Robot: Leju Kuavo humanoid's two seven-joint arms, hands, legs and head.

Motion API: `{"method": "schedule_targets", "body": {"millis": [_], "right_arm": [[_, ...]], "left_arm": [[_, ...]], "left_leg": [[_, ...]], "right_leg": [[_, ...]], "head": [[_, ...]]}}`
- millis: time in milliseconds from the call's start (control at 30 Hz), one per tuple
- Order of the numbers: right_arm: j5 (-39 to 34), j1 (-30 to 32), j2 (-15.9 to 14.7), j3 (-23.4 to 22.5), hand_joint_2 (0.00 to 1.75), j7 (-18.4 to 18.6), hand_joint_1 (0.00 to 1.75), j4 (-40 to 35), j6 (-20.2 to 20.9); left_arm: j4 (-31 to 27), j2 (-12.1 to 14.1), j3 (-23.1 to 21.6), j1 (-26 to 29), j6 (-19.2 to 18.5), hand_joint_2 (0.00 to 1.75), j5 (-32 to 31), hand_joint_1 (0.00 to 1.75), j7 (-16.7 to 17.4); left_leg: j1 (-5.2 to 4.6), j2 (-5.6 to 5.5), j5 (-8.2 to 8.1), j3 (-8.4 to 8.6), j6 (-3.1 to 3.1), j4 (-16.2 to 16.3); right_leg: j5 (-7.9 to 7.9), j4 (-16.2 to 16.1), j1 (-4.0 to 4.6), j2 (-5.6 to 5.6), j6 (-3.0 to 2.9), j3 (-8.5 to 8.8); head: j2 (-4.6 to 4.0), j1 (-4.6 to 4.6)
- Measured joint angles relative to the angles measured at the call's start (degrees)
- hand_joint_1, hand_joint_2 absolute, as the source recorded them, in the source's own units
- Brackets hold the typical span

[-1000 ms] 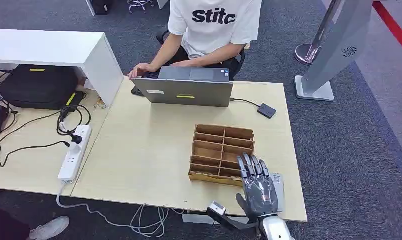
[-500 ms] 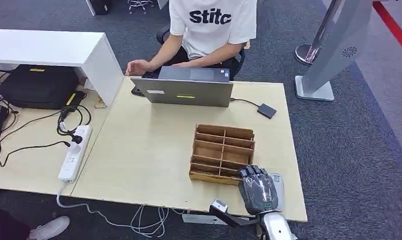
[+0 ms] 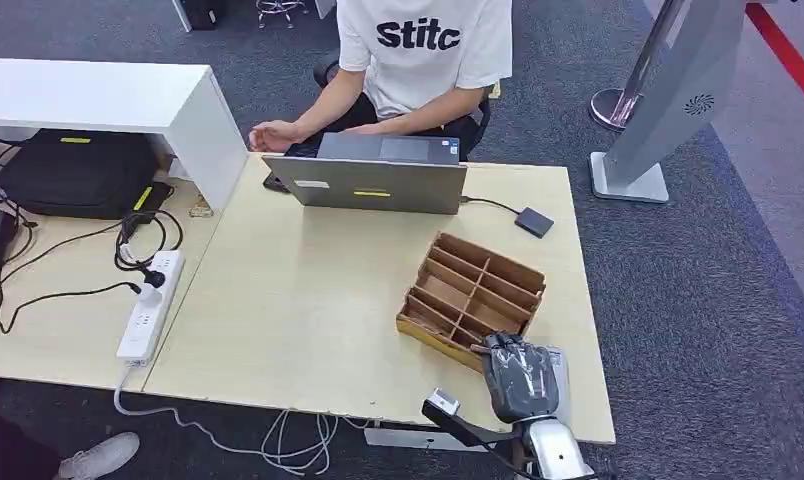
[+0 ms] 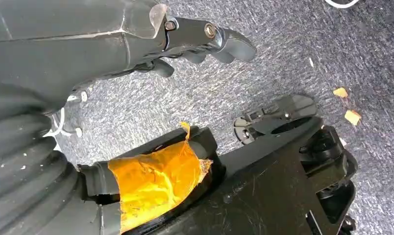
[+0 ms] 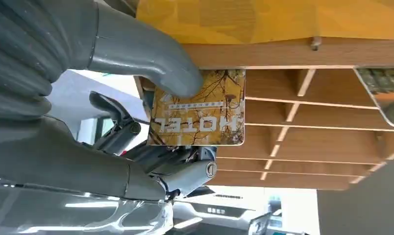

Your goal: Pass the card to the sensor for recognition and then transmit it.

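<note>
1. Right now the right hand (image 3: 519,378) sits at the table's (image 3: 298,300) near edge, just by the wooden tray (image 3: 472,299), pinching a card (image 5: 199,108) between thumb (image 5: 151,61) and darker fingers (image 5: 185,174).
2. Card: rectangular, rounded corners, yellow-brown tree photo, white "HOTEL" lettering, upside down in the wrist view; smaller print above it is too small to read.
3. Card is held flat, close against the tray's open compartments; can't tell if it touches the wood.
4. Tray lies angled on the table, divided into compartments, one corner by the hand.
5. Left hand (image 4: 205,41) hangs over grey carpet, fingers loosely curled, holding nothing.
6. Laptop (image 3: 368,180) at the far edge, a person (image 3: 423,50) in a white shirt seated behind it.
7. Small dark sensor box (image 3: 533,221) on a cable, right of the laptop, well apart from the card.
</note>
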Motion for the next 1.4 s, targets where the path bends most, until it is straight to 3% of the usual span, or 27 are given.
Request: {"method": "schedule_targets", "body": {"millis": [100, 133, 300, 633, 1400], "right_arm": [[0.0, 0.7, 0.0, -0.2, 1.75, -0.3, 1.66, -1.6, 0.0], [0.0, 0.9, 0.0, -0.2, 1.75, -0.4, 1.55, -2.0, 0.0], [-2.0, 1.9, 0.0, -0.3, 1.75, -2.0, 1.45, -7.0, 0.2], [-6.3, 3.3, 0.0, 0.7, 1.75, -4.0, 1.36, -17.2, 3.0], [-10.1, 4.0, 0.0, 0.8, 1.75, -5.2, 1.47, -18.4, 3.1]], "left_arm": [[0.0, 0.0, 0.0, 0.0, 0.0, 1.75, 0.0, 0.0, 0.0], [0.0, 0.0, 0.0, 0.0, 0.0, 1.75, 0.0, 0.0, 0.0], [0.0, 0.0, 0.0, 0.0, 0.6, 1.75, 0.0, 0.0, 0.1], [0.0, 0.0, 0.0, 0.0, 1.1, 1.75, 0.1, 0.0, 0.0], [0.0, 0.0, 0.0, 0.0, 1.0, 1.75, 0.1, 0.0, 0.0]], "left_leg": [[0.0, 0.0, 0.0, 0.0, 0.0, 0.0], [0.0, 0.0, 0.0, 0.0, 0.0, 0.0], [0.0, 0.0, 0.0, -0.03, 0.0, 0.0], [0.0, 0.0, 0.0, -0.04, 0.0, 0.0], [0.01, 0.0, 0.0, -0.03, 0.0, 0.0]], "right_leg": [[0.0, 0.0, 0.0, 0.0, 0.0, 0.0], [0.0, 0.0, 0.0, 0.0, 0.0, -0.01], [0.0, 0.0, 0.0, 0.01, 0.0, -0.03], [0.0, 0.0, 0.0, 0.01, 0.0, -0.04], [0.0, 0.0, 0.0, 0.01, 0.0, -0.04]], "head": [[0.0, 0.0], [0.0, -0.02], [0.0, 0.0], [0.0, 0.0], [0.0, 0.0]]}}
